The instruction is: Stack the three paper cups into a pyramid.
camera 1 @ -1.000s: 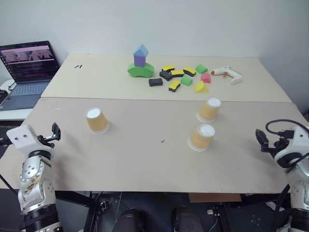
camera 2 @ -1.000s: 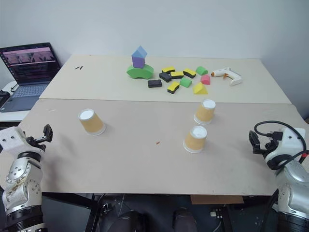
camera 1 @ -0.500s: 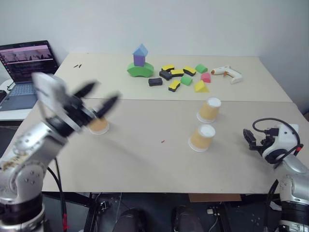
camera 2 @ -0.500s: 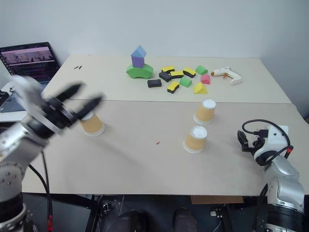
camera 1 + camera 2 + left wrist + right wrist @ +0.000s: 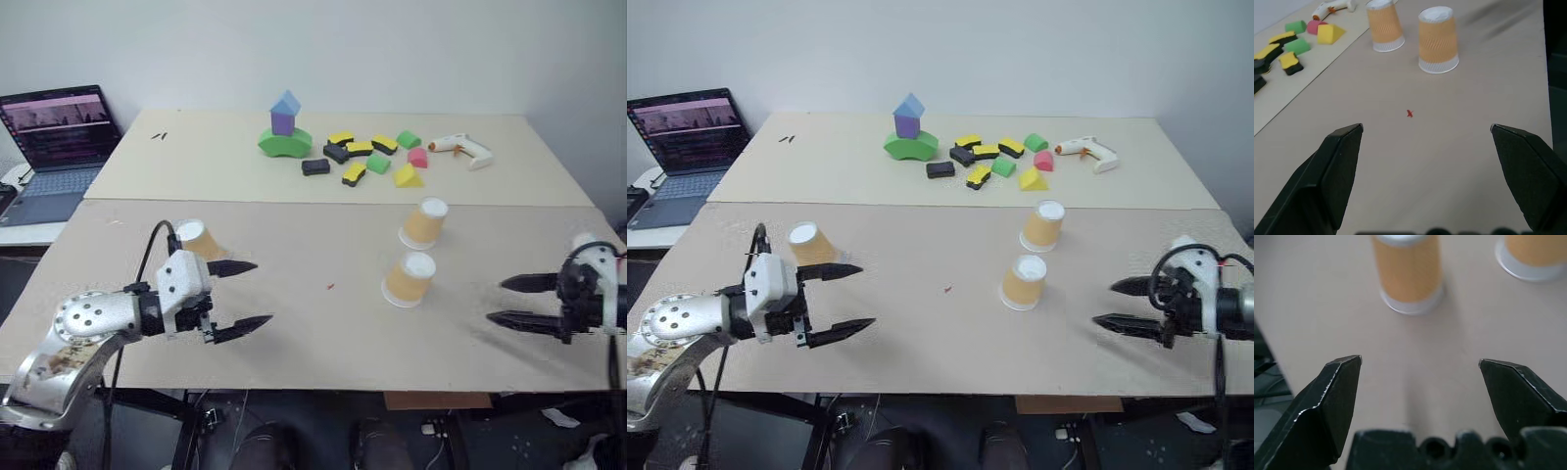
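the counter (image 5: pixel 294 333) carries everything: two pale boards butted together, the near one holding the three paper cups, all rim-down and none stacked yet. two cups sit close together toward the right of the near board, one (image 5: pixel 423 223) just by the seam between the boards, the other (image 5: pixel 409 279) nearer the front edge. the third cup (image 5: pixel 199 241) stands well apart toward the left edge.

the left end effector (image 5: pixel 241 295) hangs over the near board just in front of the left cup, fingers spread wide and holding nothing. the right end effector (image 5: pixel 513 301) sits near the right edge, also spread and empty, pointing toward the front right cup.

risks, as i judge them: the cups are light and tapered, so a finger arriving off-centre could tip or skate one away; squeezing hard could crush the wall. the left arm lies close beside its cup and could knock it in turning.

the left cup is partly hidden behind the left arm. far off lie foam blocks (image 5: pixel 364 157), hard to tell apart.
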`<state>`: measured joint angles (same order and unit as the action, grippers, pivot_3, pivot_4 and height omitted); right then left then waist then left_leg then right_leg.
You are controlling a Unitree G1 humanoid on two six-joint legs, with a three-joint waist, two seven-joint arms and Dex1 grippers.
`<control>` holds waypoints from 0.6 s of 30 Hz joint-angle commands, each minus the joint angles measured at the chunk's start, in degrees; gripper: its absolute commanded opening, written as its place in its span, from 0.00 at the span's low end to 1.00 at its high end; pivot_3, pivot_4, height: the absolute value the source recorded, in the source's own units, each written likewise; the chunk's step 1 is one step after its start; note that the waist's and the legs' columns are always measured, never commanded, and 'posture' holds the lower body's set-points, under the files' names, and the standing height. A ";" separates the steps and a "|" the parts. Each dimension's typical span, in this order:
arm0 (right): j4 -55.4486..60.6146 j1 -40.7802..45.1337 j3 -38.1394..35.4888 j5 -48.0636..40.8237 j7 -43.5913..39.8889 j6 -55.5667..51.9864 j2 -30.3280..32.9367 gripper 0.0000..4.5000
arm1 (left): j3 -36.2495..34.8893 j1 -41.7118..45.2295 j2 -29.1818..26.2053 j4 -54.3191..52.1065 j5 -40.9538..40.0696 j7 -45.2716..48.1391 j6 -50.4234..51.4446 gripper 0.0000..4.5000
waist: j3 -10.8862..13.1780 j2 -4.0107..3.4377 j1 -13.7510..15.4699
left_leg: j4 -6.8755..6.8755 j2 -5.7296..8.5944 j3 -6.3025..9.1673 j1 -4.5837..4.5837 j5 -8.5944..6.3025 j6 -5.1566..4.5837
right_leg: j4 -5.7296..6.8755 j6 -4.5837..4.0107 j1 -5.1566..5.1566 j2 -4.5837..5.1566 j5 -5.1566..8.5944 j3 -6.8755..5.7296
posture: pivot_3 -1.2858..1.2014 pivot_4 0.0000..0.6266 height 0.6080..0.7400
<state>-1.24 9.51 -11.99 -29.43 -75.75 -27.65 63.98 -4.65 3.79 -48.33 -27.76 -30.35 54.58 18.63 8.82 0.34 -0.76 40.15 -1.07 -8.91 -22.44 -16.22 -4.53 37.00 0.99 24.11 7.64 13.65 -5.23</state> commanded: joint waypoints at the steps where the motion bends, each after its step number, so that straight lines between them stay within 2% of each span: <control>1: 1.58 4.35 2.98 2.72 3.43 1.07 -2.44 1.00 | 0.72 0.78 1.20 -1.56 1.09 -0.83 -0.49 0.99 | 0.02 0.03 0.16 | 0.03 0.00 0.00 -0.04 0.00 0.00 | 0.00 0.00 0.03 0.01 0.00 -0.03 | 0.52 0.24 0.73; 9: 1.02 8.18 5.37 5.34 6.25 1.21 -6.01 1.00 | 1.74 0.98 1.93 -3.62 2.36 -2.06 0.54 0.99 | 0.02 0.03 1.35 | 0.20 0.07 0.22 -0.38 0.00 0.00 | -0.03 0.02 0.13 0.07 0.01 -0.37 | 0.52 0.24 0.73; 18: 4.34 14.49 7.82 5.05 7.87 -1.41 -9.52 1.00 | 2.38 1.47 2.35 -3.72 2.72 -2.37 1.05 0.99 | 0.02 0.03 1.17 | 0.26 0.09 0.33 -0.42 0.01 -0.01 | 0.00 0.04 0.11 -0.08 0.00 -0.42 | 0.52 0.24 0.73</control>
<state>0.72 22.11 -4.05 -23.79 -68.35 -28.31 54.54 -2.22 4.56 -46.04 -29.72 -27.91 52.42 19.89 8.84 0.37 0.41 40.42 -0.98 -8.58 -22.86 -16.22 -4.54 37.00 1.04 24.23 7.55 13.65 -5.65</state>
